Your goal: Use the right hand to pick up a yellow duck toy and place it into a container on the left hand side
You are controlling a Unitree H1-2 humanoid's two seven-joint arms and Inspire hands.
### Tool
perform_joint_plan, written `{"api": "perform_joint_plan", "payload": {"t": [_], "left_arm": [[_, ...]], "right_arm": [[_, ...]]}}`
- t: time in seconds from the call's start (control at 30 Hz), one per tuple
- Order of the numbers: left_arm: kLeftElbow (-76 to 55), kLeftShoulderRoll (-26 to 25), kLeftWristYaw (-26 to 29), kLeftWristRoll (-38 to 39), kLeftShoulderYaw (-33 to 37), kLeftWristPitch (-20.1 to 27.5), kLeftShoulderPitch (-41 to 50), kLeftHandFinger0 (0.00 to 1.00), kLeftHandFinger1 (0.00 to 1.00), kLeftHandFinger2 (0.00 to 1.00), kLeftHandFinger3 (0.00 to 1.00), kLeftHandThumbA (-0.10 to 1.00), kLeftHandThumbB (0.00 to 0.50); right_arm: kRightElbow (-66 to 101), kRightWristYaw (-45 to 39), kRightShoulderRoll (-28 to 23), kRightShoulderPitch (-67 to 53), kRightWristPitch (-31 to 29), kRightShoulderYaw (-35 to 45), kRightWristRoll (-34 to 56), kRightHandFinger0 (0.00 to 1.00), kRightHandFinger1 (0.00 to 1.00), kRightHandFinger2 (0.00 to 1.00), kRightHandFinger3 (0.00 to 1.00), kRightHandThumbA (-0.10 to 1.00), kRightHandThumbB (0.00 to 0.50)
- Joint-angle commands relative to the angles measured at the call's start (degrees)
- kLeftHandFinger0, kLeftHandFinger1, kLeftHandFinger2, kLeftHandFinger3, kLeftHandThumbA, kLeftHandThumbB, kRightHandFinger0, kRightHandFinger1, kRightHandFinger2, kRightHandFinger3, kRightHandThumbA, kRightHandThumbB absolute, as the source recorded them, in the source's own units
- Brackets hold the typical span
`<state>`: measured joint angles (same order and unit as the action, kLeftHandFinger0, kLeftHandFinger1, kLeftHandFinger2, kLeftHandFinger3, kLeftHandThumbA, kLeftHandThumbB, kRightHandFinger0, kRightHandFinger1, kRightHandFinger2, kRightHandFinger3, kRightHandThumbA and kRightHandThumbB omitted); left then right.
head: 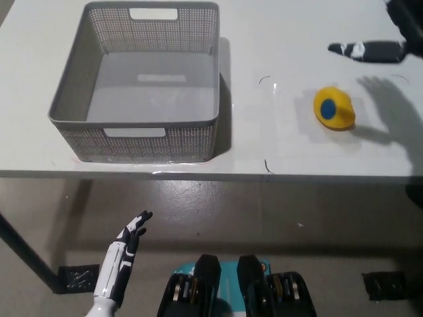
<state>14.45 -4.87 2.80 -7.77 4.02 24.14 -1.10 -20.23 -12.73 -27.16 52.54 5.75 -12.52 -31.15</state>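
A yellow duck toy [334, 109] with a blue round patch lies on the white table [277, 145], right of centre. My black right hand [370, 49] hovers above the table at the upper right, beyond the duck and apart from it, fingers spread open and holding nothing; its shadow falls to the right of the duck. The grey mesh basket [76, 89] stands on the left part of the table and nothing lies in it. My white left hand [125, 254] rests low at the lower left, below the table's front edge, fingers apart and holding nothing.
The table's front edge [211, 174] runs across the picture's middle, with grey floor below it. A dark table leg [26, 257] slants at the lower left. A few thin dark marks show on the tabletop between basket and duck.
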Motion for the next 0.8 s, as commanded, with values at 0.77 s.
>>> {"api": "perform_joint_plan", "payload": {"t": [0.77], "left_arm": [[-0.8, -1.2, 1.1, -0.3, 0.9, 2.8, -1.1, 1.0, 1.0, 1.0, 1.0, 1.0, 0.5]], "right_arm": [[-44.2, -9.8, -0.4, 23.8, -0.5, -10.4, -0.3, 1.0, 1.0, 1.0, 1.0, 1.0, 0.467]]}}
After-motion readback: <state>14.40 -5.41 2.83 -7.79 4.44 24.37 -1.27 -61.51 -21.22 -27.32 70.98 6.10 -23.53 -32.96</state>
